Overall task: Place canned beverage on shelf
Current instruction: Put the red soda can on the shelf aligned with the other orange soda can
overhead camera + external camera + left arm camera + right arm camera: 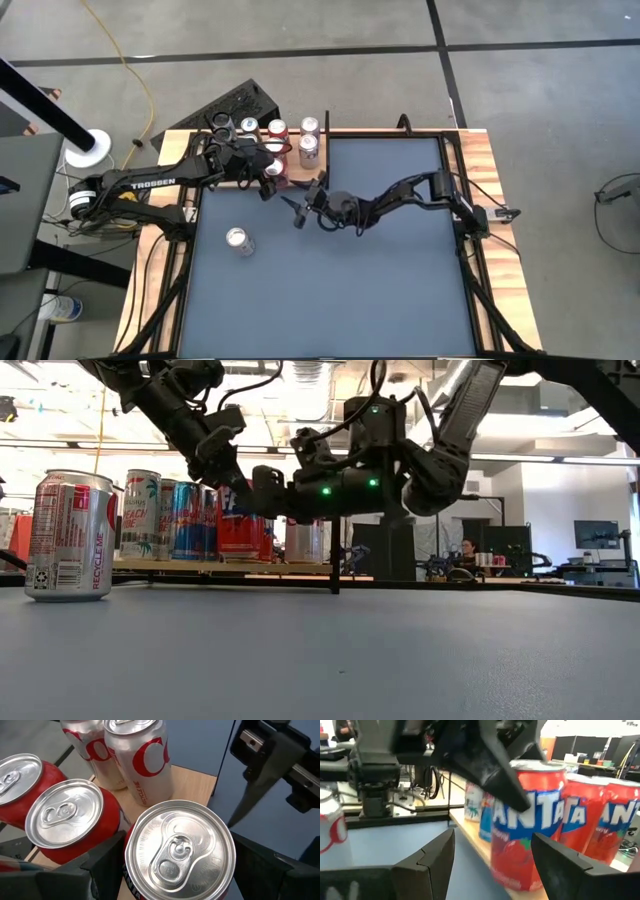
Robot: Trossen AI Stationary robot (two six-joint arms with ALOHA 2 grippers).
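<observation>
**Red can held at the shelf edge by the left gripper**

A red can (179,852) is clasped between the jaws of the left gripper (268,178), at the near edge of the shelf (197,782), just beside the cans already standing there. Its base rests on the board. The right gripper (305,208) hangs close by over the table, jaws spread and empty.

If the can is let go while only part of its base is over the edge, it could tip off onto the table. A neighbouring red can (70,820) could be knocked by the left fingers as they spread, since it stands almost against one of them. The two grippers could also clash, being so near.

Only the high, low and right wrist views show a lone can (239,241) well apart on the table. The shelf's black post (335,565) is seen in the high and low views.
</observation>
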